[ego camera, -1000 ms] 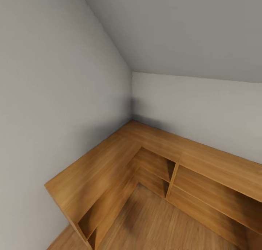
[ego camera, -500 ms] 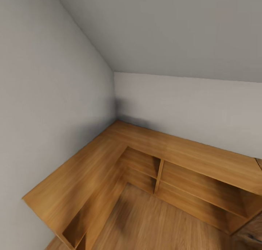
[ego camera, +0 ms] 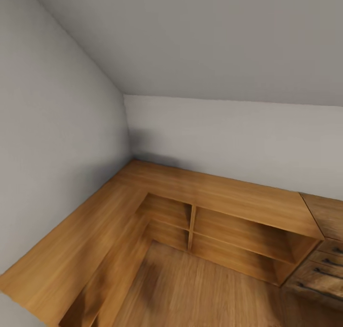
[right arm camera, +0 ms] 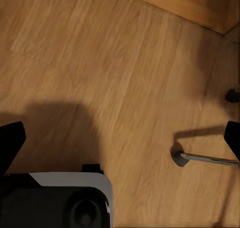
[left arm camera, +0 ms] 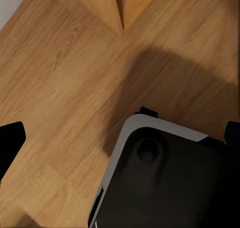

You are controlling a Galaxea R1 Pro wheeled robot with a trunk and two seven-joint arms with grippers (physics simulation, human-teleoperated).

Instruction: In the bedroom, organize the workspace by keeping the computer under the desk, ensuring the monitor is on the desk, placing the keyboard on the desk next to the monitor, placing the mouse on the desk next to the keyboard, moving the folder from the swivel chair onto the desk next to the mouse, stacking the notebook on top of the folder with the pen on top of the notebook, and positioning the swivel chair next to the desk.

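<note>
I am facing an L-shaped wooden shelf unit (ego camera: pixel 200 193) at frame centre; no desk items visible. Both grippers' fingers are spread wide, empty. Risk: my base (left arm camera: pixel 165 183) clipping the chair caster (right arm camera: pixel 179 157) nearby.

Bedroom (ego camera: pixel 214 41): an attic room with pale white-grey walls. One wall sloped steeply inward overhead and met a low upright wall in a corner.
Bedroom floor (ego camera: pixel 200 289): warm light-brown wood planks with visible grain, softly shadowed in patches.
Swivel chair (right arm camera: pixel 205 158): part of its star base showed in the right wrist view, a thin chrome spoke lying low over the planks.
Chair caster (right arm camera: pixel 178 157): dark grey and rounded, at the spoke's end, resting on the floor with a shadow beside it.
Second caster (right arm camera: pixel 232 95): dark, well apart from the first, cut off by the picture's edge.
</note>
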